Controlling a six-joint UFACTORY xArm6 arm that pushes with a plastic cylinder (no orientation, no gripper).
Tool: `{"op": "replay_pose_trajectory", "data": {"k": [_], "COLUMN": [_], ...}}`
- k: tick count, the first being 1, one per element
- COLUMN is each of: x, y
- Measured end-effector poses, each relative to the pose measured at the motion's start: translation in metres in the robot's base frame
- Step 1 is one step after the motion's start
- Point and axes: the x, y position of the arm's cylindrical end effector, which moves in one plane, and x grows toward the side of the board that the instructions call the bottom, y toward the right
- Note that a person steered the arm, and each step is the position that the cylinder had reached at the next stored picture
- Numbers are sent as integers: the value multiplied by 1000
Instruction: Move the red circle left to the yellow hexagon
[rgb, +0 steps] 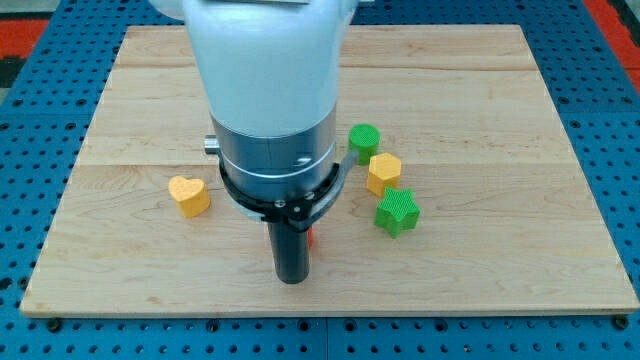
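Observation:
My tip (291, 279) rests on the wooden board near the view's bottom, below the middle. Only a thin red sliver of the red circle (310, 238) shows at the rod's right side; the rod and the arm body hide the rest. The yellow hexagon (383, 173) lies up and to the right of my tip, with a gap between it and the red sliver. The tip looks to be touching or right beside the red circle.
A green round block (364, 141) sits just above the yellow hexagon. A green star block (397, 211) sits just below the hexagon. A yellow heart block (188, 195) lies left of the arm. The board's bottom edge (320, 312) is close under the tip.

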Motion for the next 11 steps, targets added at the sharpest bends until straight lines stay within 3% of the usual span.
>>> {"op": "replay_pose_trajectory", "data": {"k": [2,4,6,7,8,9,10,11], "x": [-66,-58,-93,-86,-43,-20,-23,-70], "y": [21,-35,15,17,-6,-102,-198,-200]}}
